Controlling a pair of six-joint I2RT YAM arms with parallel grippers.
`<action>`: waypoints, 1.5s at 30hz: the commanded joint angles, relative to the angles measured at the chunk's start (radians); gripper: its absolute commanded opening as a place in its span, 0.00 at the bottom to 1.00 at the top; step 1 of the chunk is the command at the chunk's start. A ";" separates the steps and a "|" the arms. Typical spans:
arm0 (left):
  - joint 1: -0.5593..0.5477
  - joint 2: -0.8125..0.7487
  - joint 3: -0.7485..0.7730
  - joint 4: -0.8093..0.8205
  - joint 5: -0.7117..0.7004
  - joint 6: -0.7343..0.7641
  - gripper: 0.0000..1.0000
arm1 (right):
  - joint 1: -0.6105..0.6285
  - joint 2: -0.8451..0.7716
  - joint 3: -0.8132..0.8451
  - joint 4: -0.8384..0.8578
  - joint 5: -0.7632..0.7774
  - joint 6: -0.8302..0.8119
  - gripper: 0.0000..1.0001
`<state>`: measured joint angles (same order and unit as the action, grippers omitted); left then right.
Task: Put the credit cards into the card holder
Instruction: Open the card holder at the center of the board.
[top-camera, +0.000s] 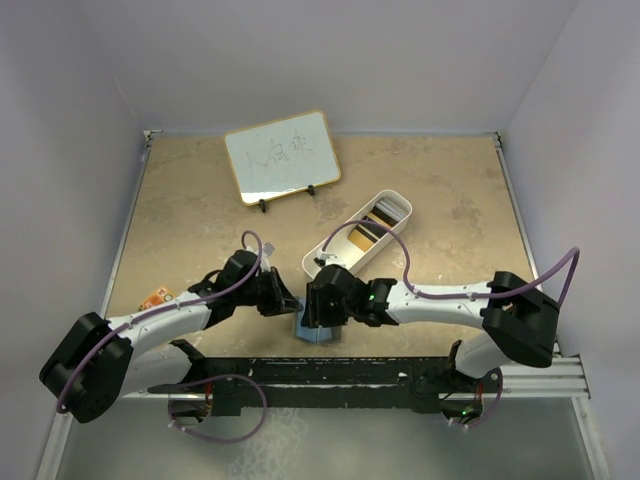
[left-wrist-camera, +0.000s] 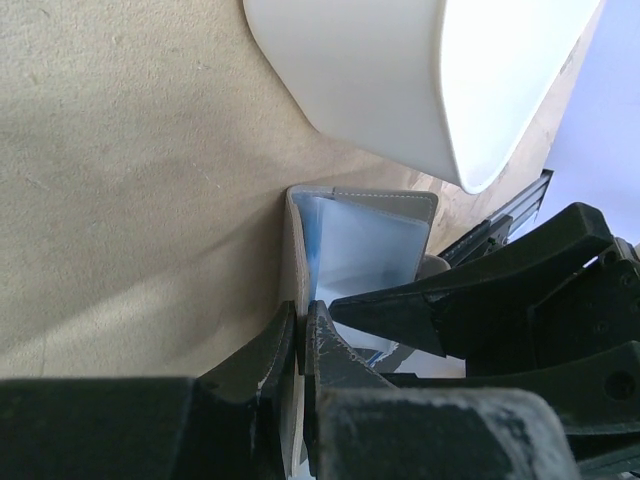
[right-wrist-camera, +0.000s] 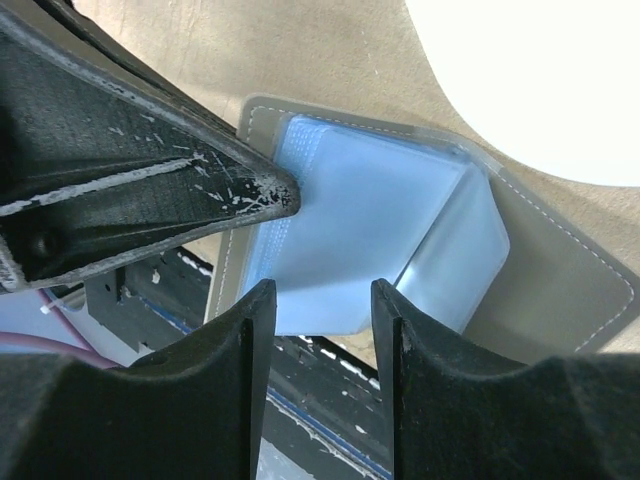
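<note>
The card holder (top-camera: 316, 330) lies open at the table's near edge, light grey with a light blue inside (right-wrist-camera: 350, 220). My left gripper (left-wrist-camera: 298, 335) is shut on one upright grey flap (left-wrist-camera: 292, 250) of it; it shows in the top view (top-camera: 283, 300) just left of the holder. My right gripper (right-wrist-camera: 320, 310) is open and empty, its fingertips either side of the near edge of the blue sleeves; from above it (top-camera: 322, 308) hangs over the holder. The credit cards (top-camera: 365, 232), yellow-orange, black and white-grey, stand in the white tray (top-camera: 335, 242).
The long white tray (left-wrist-camera: 400, 90) stands right behind the holder, close to both grippers. A small whiteboard (top-camera: 282, 155) stands at the back. An orange patterned little board (top-camera: 155, 298) lies at the left. The black rail (top-camera: 330, 372) runs along the near edge.
</note>
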<state>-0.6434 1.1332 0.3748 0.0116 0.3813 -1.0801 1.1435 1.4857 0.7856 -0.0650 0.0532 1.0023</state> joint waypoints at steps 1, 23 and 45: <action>0.001 -0.018 -0.007 0.048 0.002 0.004 0.00 | 0.001 0.005 0.015 0.050 -0.021 0.019 0.47; 0.001 -0.025 -0.008 0.036 -0.004 0.009 0.00 | 0.002 0.034 -0.002 -0.011 0.042 0.036 0.37; 0.000 -0.026 0.018 -0.015 0.000 0.050 0.00 | 0.002 -0.049 0.017 -0.128 0.131 0.002 0.39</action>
<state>-0.6434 1.1259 0.3569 0.0055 0.3676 -1.0603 1.1454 1.4792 0.7853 -0.1341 0.1257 1.0321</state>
